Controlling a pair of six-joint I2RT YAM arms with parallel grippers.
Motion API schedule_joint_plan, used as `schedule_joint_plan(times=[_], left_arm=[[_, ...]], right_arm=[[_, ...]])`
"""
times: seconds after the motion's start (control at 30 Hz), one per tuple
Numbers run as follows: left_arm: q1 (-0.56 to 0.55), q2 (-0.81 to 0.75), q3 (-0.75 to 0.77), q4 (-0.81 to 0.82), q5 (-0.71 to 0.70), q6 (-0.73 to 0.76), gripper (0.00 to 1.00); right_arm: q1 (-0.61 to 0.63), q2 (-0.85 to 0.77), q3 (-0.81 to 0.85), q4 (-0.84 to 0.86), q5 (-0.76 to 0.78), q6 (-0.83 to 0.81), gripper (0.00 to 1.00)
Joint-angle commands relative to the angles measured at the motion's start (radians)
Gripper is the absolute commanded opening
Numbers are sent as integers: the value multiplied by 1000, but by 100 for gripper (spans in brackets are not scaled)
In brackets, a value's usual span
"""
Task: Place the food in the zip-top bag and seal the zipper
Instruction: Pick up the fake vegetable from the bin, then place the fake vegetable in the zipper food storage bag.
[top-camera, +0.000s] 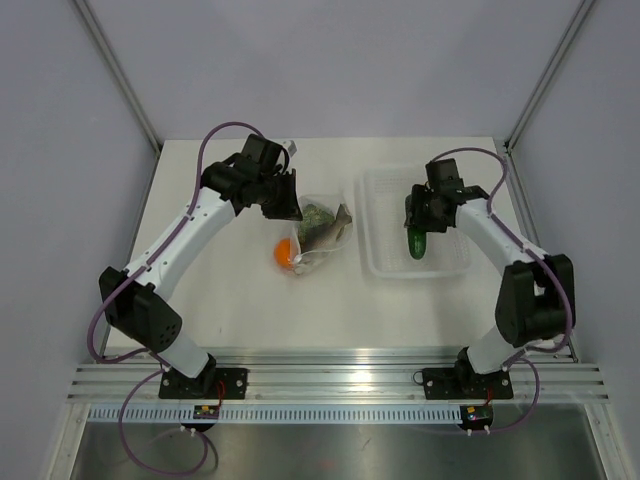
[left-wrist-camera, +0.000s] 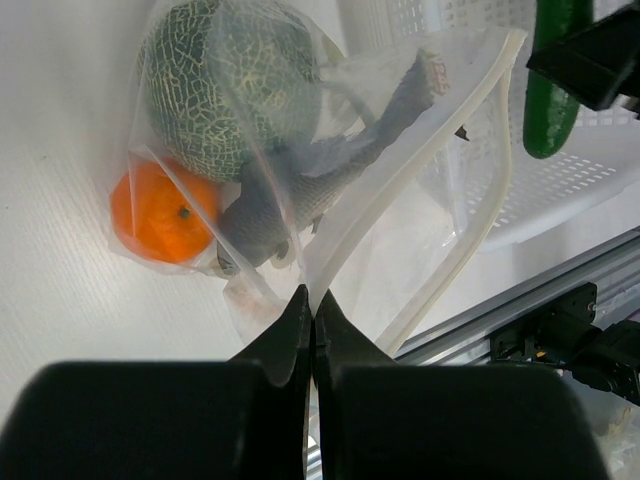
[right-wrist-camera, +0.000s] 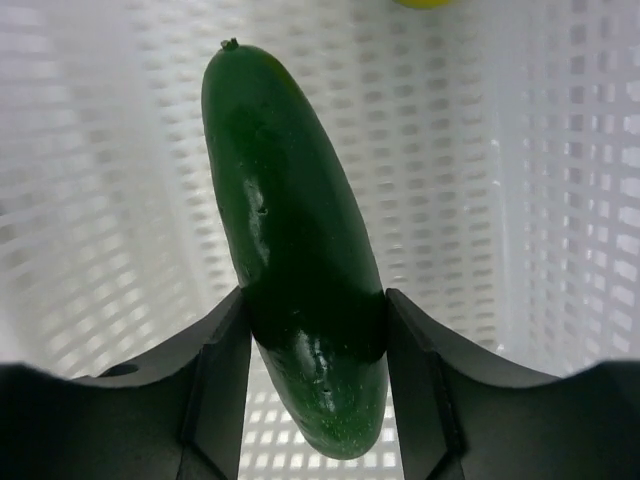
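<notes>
The zip-top bag (top-camera: 322, 238) lies crinkled mid-table. Through it I see the speckled green ball (left-wrist-camera: 230, 85), the brownish fish (left-wrist-camera: 310, 185) and the orange ball (left-wrist-camera: 160, 210). The orange ball sits at the bag's corner, and whether it is fully inside is unclear. The whitish zipper (left-wrist-camera: 470, 230) curves along the open mouth. My left gripper (left-wrist-camera: 313, 300) is shut on a thin edge of the bag, and it shows in the top view (top-camera: 292, 212) too. My right gripper (right-wrist-camera: 315, 320) is shut on the dark green cucumber (right-wrist-camera: 295, 250) over the tray, also seen from above (top-camera: 418, 232). A sliver of the yellow lemon (right-wrist-camera: 425, 3) shows at the frame's top.
The rigid white perforated tray (top-camera: 385, 262) stands right of the bag, with its wall (right-wrist-camera: 520, 150) close around the cucumber. Grey walls enclose the table on three sides. An aluminium rail (top-camera: 330, 378) runs along the near edge.
</notes>
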Motion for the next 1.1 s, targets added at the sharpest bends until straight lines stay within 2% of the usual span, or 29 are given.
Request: schedule_joint_plan(times=[0.0, 0.07, 0.13, 0.2, 0.27, 0.43, 0.5, 0.53, 0.67, 0.83, 1.07], left_arm=[[4, -49, 1, 37, 27, -4, 0], [4, -50, 1, 37, 31, -2, 0], [3, -52, 4, 36, 34, -1, 0], [4, -50, 8, 36, 33, 1, 0], [4, -46, 15, 28, 24, 5, 0], [4, -40, 31, 31, 31, -7, 0], [4, -37, 34, 33, 46, -24, 0], [4, -35, 35, 44, 54, -34, 0], [3, -14, 31, 42, 66, -113, 0], [3, -26, 11, 91, 94, -185, 0], [3, -20, 32, 70, 91, -177, 0]], right_arm=[[-3, -231, -74, 145, -233, -58, 26], [-3, -308, -121, 213, -322, -55, 26], [2, -426, -189, 329, -346, -11, 29], [7, -529, -232, 420, -347, 38, 26], [33, -615, -258, 463, -310, 75, 22], [117, -716, -306, 610, -139, 211, 22], [191, -732, -335, 686, -59, 260, 22], [224, -732, -343, 702, 38, 273, 23], [352, -683, -379, 825, 218, 381, 25], [474, -588, -372, 893, 390, 466, 23], [605, -442, -353, 943, 473, 531, 23]])
